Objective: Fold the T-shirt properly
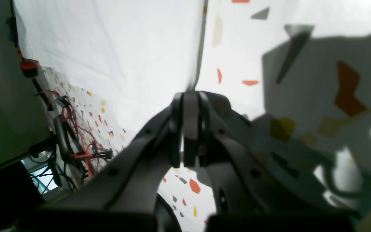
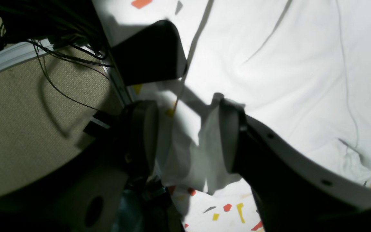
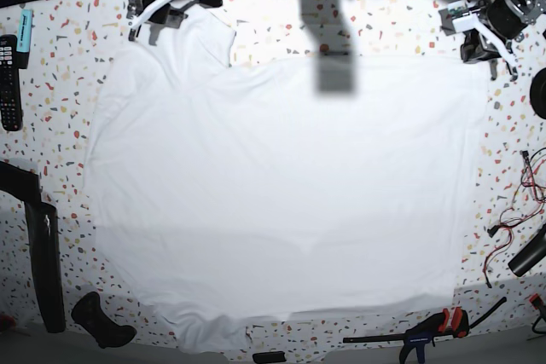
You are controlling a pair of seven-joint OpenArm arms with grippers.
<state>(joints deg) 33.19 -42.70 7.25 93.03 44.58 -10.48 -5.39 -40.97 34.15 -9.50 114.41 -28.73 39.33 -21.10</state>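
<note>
White T-shirt [image 3: 281, 193] flat across speckled table [image 3: 51, 168], 2 arms at far corners

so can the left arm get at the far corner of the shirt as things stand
Probably yes: the left gripper already sits at the T-shirt edge at the table's far corner, shut, seemingly pinching the thin cloth edge. Nothing blocks it.
</note>
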